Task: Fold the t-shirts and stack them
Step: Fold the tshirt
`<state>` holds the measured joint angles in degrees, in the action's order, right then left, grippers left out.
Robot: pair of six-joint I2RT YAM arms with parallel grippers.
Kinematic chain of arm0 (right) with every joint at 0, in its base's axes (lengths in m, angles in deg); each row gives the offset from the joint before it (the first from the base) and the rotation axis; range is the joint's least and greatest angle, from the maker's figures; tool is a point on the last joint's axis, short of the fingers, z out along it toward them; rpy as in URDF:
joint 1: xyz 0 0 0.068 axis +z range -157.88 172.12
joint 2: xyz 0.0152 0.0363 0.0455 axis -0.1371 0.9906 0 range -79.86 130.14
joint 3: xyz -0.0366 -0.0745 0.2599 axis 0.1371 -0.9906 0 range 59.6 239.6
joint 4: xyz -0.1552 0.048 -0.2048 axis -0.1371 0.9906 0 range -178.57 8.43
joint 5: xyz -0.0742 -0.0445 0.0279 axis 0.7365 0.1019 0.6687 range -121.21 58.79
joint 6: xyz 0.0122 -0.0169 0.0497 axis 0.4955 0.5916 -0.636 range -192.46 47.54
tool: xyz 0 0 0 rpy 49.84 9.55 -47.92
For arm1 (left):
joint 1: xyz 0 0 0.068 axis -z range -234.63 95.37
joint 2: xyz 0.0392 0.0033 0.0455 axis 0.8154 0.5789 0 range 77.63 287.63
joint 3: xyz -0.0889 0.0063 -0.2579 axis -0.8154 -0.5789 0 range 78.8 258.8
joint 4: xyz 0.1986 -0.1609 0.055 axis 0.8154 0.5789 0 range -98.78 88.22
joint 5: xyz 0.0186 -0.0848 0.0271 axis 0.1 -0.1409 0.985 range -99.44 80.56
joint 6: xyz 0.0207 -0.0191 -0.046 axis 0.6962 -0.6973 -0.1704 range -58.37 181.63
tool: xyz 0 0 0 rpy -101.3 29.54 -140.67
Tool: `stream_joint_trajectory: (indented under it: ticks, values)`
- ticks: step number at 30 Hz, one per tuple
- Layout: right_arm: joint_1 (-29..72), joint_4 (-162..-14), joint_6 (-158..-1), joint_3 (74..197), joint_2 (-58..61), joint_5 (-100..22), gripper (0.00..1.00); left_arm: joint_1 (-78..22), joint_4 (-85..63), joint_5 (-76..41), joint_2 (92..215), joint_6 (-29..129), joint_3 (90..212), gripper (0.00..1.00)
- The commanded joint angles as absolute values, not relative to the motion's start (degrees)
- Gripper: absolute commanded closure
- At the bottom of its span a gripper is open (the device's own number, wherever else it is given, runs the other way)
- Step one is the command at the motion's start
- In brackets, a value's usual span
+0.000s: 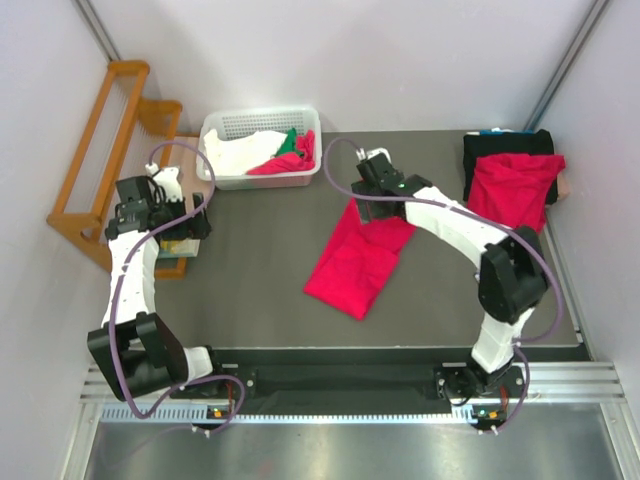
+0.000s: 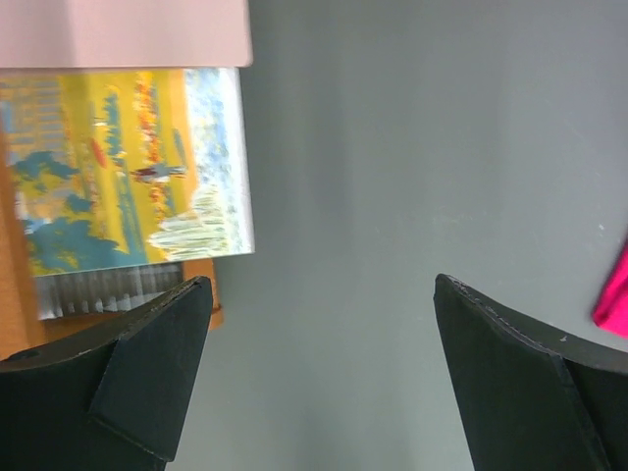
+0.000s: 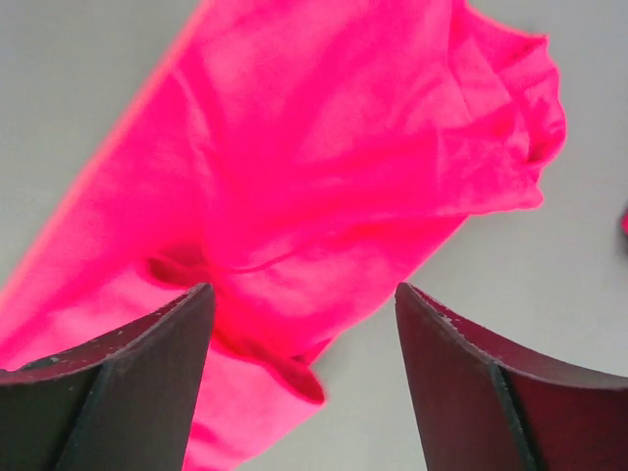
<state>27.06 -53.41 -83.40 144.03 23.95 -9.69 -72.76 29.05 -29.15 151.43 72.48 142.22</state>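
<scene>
Top external, t-shirt — long axis diagonal (near-left to far-right), left gripper, right gripper gaping, empty

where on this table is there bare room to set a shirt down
Widest bare table lies between the book at the left edge and the middle t-shirt. A narrower strip runs along the near edge in front of that t-shirt. Crowded: far left by the basket, and the right side, where the right arm fills the gap beside the draped t-shirt.
</scene>
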Motion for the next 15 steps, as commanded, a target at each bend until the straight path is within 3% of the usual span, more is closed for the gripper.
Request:
stream_joint_trajectory:
  ticks: [1,7,15]
  values:
    - [27.3,-56.0,-90.5,140.5,12.6,-17.5,0.27,-67.7,31.1,-30.9,151.8,73.8,144.2,0.01]
    - [31.7,-59.3,-100.1,122.5,-1.4,-33.5,0.32,-49.3,34.9,-26.8,153.7,74.4,143.7,0.01]
    - [39.7,-64.4,-112.4,105.0,-12.5,-44.3,0.34,-42.9,32.9,-33.6,162.8,71.5,144.7,0.01]
